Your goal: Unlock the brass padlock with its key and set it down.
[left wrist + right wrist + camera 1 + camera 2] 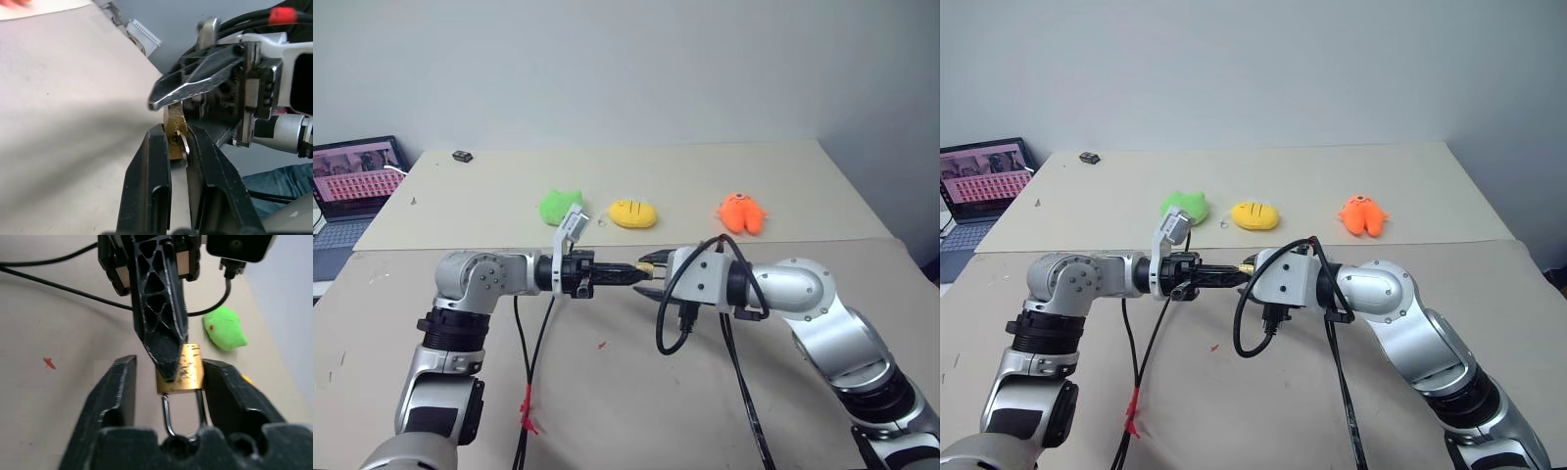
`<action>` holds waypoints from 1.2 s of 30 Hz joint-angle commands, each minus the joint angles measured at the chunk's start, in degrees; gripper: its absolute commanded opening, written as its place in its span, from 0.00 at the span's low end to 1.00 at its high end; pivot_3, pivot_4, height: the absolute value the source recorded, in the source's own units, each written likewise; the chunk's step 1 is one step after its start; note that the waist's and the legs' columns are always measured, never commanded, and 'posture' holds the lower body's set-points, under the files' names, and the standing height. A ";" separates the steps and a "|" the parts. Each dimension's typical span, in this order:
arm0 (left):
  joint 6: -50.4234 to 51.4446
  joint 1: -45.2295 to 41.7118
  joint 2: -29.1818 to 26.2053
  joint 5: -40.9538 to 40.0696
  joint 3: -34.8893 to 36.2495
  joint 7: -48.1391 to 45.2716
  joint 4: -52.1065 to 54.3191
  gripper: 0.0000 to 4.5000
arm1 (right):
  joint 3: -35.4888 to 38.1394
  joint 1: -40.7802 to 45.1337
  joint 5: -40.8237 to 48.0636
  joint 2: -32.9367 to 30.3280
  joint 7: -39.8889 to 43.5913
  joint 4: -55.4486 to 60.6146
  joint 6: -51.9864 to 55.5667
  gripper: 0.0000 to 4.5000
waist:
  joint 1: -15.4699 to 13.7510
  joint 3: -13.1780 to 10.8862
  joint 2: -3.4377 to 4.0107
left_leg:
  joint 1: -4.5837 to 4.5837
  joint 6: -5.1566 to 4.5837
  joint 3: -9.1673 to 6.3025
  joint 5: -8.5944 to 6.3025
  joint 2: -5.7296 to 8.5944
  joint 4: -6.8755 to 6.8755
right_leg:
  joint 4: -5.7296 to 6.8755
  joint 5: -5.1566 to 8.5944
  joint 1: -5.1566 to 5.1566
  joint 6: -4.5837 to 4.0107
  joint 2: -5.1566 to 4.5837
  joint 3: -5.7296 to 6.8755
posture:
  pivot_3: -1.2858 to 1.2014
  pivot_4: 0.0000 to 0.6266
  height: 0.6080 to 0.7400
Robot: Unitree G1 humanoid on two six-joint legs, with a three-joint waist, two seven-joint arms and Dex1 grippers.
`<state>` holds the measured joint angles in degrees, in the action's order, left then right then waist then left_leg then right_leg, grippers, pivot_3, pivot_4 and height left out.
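Beige tabletop (607, 392) runs from the near edge to a pale wall, with a seam across its middle. At the far left corner sits an open laptop (352, 181), and a small dark object (462, 157) lies on the far strip of the table. Beyond the arms, in a row from left to right, lie a green plush toy (558, 207), a yellow oval plush toy (633, 213) and an orange plush toy (741, 213), well apart from one another.

Above the middle of the table the two arms meet tip to tip. The left gripper (176, 147) reaches in level from the left, its jaws pressed nearly together on the body of the brass padlock (180, 368), with the key in the keyhole between them. The padlock hangs in mid-air between the two grippers. The right gripper (168, 382) comes in from the right with its jaws spread on either side of the brass body; one finger (230, 391) touches it, the other stands clear, and the silver shackle (183, 413) points back toward its palm.
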<state>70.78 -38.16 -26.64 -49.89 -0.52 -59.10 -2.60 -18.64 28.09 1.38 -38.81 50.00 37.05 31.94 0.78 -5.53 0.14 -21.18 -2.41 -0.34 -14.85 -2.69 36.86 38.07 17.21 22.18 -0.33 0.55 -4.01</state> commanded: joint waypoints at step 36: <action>-2.84 -1.56 -0.26 -0.13 -0.11 -1.32 0.47 0.00 | 13.45 0.43 14.22 -7.19 -0.46 2.53 7.34 0.01 | 0.02 -0.02 -0.04 | -0.12 0.00 0.04 0.00 -0.01 -0.04 | -0.04 0.05 -0.03 0.09 0.00 -0.04 | 0.52 0.24 0.36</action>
<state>68.63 -38.35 -26.59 -49.59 -0.98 -59.86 -3.00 -7.84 27.53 14.82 -45.61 50.49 37.21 39.39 0.79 -5.55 0.11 -21.30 -2.41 -0.30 -14.84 -2.70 36.82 38.03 17.28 22.15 -0.20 0.55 -4.05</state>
